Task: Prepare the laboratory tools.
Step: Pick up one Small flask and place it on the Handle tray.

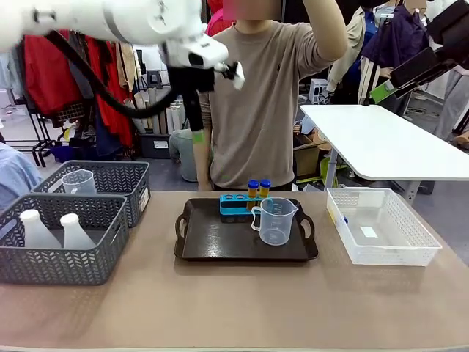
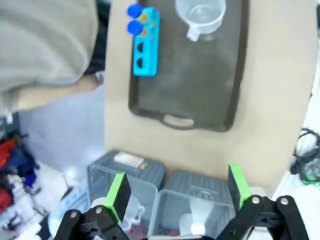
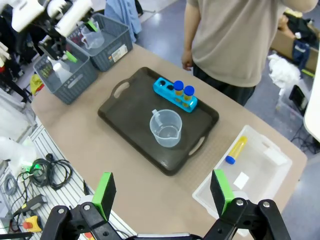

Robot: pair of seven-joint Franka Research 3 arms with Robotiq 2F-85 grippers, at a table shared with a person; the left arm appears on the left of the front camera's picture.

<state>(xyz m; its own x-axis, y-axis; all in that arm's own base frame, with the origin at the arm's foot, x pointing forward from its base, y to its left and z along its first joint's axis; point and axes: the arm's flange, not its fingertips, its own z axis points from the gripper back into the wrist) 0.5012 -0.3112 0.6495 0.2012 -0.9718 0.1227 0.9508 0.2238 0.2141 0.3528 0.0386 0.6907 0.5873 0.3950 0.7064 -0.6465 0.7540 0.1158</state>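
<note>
Work looks half done: tray (image 1: 220, 246) holds beaker (image 1: 276, 220) and two tubes (image 1: 253, 189); one tube (image 3: 235, 150) lies in the right bin (image 1: 388, 257), flasks (image 1: 73, 231) in the near-left basket (image 1: 58, 271). Both the left claw (image 2: 178, 192) and right claw (image 3: 162, 191) gape empty.

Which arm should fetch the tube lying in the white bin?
Probably right. The tube lies in the white bin, on the tray's right, closer to the open right claw; the open left claw hangs high up toward the tray's left end.
</note>
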